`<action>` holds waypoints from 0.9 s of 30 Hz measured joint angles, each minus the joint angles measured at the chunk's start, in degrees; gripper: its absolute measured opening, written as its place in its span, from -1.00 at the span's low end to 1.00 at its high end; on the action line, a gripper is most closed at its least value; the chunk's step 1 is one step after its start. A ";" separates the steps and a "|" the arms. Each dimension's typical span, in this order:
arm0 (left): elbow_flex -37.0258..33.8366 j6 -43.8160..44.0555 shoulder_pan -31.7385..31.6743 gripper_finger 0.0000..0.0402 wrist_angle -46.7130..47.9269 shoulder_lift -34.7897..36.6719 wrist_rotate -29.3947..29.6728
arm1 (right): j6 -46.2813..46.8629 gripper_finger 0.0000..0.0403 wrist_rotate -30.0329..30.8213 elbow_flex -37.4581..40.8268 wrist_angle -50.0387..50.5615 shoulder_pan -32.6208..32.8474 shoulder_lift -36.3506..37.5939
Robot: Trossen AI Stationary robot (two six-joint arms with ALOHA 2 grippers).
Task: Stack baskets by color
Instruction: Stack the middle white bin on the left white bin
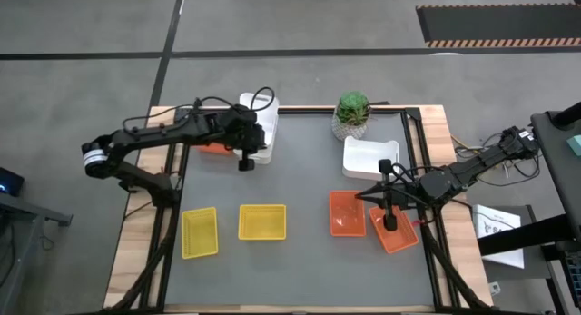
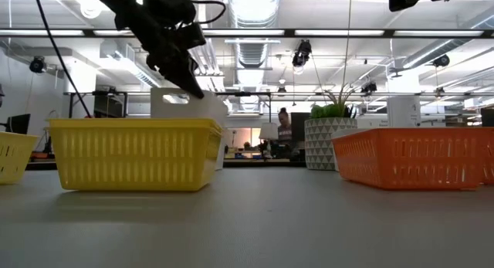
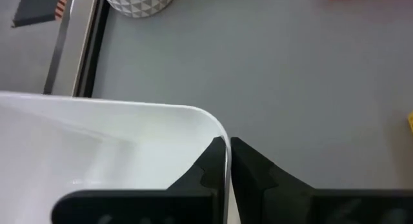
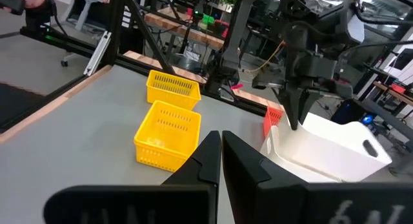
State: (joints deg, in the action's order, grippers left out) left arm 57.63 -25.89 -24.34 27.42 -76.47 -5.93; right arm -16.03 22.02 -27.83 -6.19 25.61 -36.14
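Observation:
My left gripper [image 1: 245, 161] is at the far left of the mat, shut on a white basket [image 1: 259, 133], which also shows in the low view as the white basket [image 2: 189, 104] behind a yellow one. An orange basket [image 1: 216, 149] sits under that arm. A second white basket [image 1: 370, 158] sits right of centre. Two orange baskets [image 1: 347, 213] [image 1: 397, 231] lie on the mat at the near right. Two yellow baskets [image 1: 200, 231] [image 1: 262, 221] lie at the near left. My right gripper [image 1: 370, 197] hovers shut over the orange pair, pointing left, with nothing in it. My left gripper holds the white basket by its rim [image 3: 226, 153], right beside a rounded corner on the basket's near side. One finger [image 3: 210, 162] is inside the wall and the other [image 3: 248, 166] outside. The fingers slant downward. The yellow basket hides whether its bottom touches the table.
A green plant in a white patterned pot [image 1: 353, 115] stands at the far edge, between the two white baskets. The middle of the grey mat [image 1: 300, 170] is bare. The table's wooden border [image 1: 445, 142] and a black frame run round the mat.

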 joint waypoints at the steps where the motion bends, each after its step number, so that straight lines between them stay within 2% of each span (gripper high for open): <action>1: 0.00 0.02 -0.04 -1.00 -0.03 -0.33 -0.02 | 0.00 -0.96 0.00 0.00 0.01 0.00 0.00; 18: 0.01 1.46 -0.08 -0.98 0.02 -4.83 0.20 | 0.65 -0.96 0.00 0.00 0.47 0.00 -0.02; 27: 0.02 3.04 -0.09 -0.61 -0.02 -4.50 0.35 | 1.18 -0.96 0.00 0.00 1.26 0.00 -0.02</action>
State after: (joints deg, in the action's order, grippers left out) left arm 57.65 -22.85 -24.43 27.41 -80.97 -5.58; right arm -14.85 22.02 -27.83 -4.93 25.61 -36.16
